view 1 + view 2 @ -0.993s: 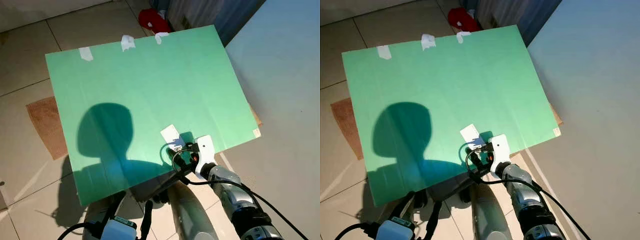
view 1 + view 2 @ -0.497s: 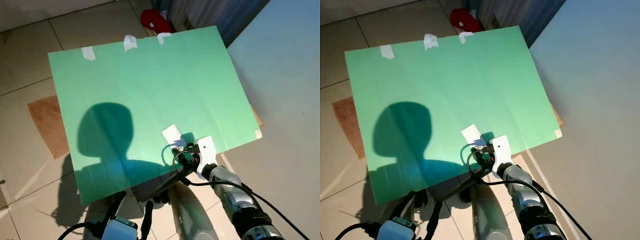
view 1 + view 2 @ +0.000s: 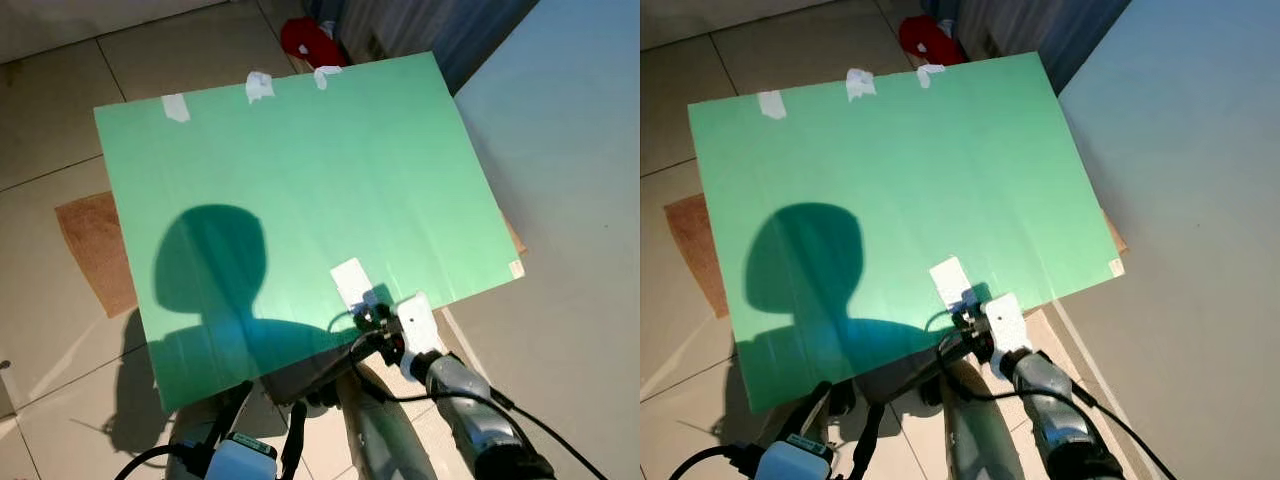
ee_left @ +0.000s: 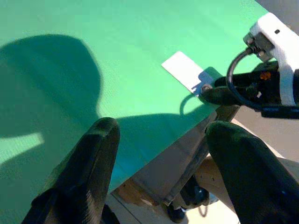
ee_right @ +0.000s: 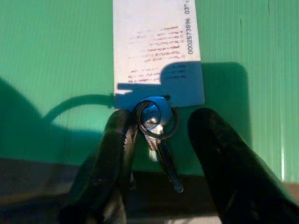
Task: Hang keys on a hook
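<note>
A green board (image 3: pixel 300 170) lies flat ahead of me with a white key card (image 3: pixel 350 281) lying loose near its lower edge. A silver key on a ring (image 5: pixel 156 119) lies at the near end of the key card (image 5: pixel 156 51), its blade pointing toward me. My right gripper (image 5: pixel 163 117) is open around it. One finger (image 5: pixel 117 149) touches the ring and the other stands apart from it. In the head views my right gripper (image 3: pixel 375 318) sits just below the card. My left gripper (image 4: pixel 161 127) is open and holds nothing, in front of the board's bottom edge.
The board lies flat above a tiled floor (image 3: pixel 60 120), taped at its top edge. A brown mat (image 3: pixel 95 245) lies at its left and a red object (image 3: pixel 305 40) behind it. A pale wall (image 3: pixel 580 180) runs along the right.
My right gripper has drawn slightly down and back, and the white card has moved with it. The head view has hardly shifted.
</note>
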You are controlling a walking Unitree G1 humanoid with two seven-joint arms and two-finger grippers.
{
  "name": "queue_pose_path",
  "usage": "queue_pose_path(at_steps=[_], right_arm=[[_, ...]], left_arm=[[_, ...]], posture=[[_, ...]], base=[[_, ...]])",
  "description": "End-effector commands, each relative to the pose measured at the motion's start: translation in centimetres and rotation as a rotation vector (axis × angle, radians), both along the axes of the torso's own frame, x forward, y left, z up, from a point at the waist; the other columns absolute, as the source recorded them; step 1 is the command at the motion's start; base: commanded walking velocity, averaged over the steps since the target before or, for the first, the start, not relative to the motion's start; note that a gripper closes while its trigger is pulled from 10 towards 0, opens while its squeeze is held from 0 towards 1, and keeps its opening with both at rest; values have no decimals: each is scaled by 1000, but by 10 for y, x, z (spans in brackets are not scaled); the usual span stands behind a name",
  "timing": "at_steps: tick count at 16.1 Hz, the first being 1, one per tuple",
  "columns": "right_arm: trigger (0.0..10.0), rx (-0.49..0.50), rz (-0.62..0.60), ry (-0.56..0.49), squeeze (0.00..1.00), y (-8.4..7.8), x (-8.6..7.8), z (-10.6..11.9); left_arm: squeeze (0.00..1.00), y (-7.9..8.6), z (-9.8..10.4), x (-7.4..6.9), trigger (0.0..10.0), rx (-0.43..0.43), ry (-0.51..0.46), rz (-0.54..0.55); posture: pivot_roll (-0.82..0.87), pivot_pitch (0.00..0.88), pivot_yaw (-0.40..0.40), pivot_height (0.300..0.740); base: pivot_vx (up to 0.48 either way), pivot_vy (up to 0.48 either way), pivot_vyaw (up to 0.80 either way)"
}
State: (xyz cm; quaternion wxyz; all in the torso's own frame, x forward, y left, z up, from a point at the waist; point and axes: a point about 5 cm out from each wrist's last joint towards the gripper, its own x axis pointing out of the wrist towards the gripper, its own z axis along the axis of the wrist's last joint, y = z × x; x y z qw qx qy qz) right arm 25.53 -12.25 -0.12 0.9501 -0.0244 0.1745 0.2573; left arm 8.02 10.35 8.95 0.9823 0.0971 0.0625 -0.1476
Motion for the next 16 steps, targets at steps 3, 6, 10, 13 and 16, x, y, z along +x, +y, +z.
queue_pose_path(at_steps=[3, 6, 10, 13, 16], right_arm=[[0, -45, -18, 94, 0, -10, -22, -22], [0, -30, -46, 90, 0, -13, -17, -19], [0, 65, -65, 66, 0, -9, -5, -2], [0, 160, -59, 6, 0, -1, 10, 26], [0, 258, -49, -67, 0, 8, 27, 64]], left_arm=[[0, -4, -2, -6, 10000, -1, 31, -8], [0, -2, -3, -5, 10000, 6, 32, -1], [0, -2, -4, -3, 10000, 5, 28, 8], [0, -5, -4, 0, 10000, -1, 20, 13], [0, -6, -5, 3, 10000, -7, 13, 19]], posture=[[33, 508, -239, 736], [20, 519, -247, 736], [4, 526, -267, 736], [-2, 528, -277, 736], [-10, 520, -282, 736]], base=[[0, 0, 0], [0, 0, 0], [0, 0, 0], [0, 0, 0], [0, 0, 0]])
